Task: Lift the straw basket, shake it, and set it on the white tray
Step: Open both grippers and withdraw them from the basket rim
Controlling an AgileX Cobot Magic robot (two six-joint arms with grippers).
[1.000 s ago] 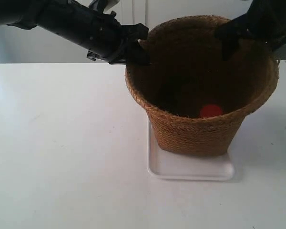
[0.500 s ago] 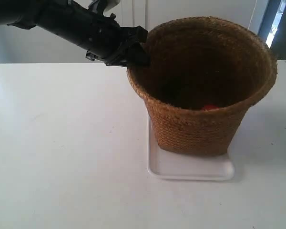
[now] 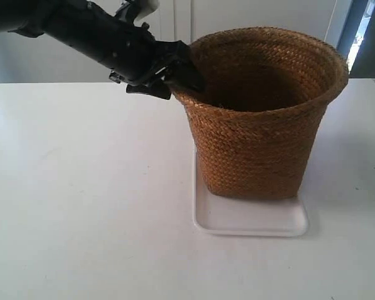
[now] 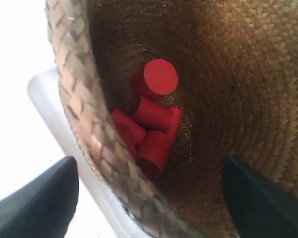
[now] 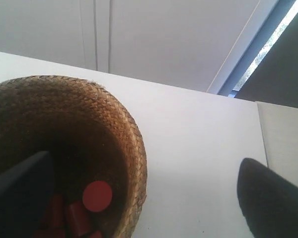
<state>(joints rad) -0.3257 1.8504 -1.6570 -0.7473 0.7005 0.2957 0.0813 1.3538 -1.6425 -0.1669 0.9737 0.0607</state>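
Resting spot: basket point(image 3: 259, 134) upright on the tray point(image 3: 250, 220), well in from the counter's point(image 3: 81, 206) near edge.
Nearer arm: left gripper point(image 4: 148, 168), fingers apart, straddling the basket's side.
Other arm: right gripper point(image 5: 145, 163), fingers apart, higher up over the basket's edge.
Exit, I'd guess: straight up.

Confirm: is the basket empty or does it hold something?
Not empty. The basket holds several red cylinders heaped on its bottom; both wrist views show them.
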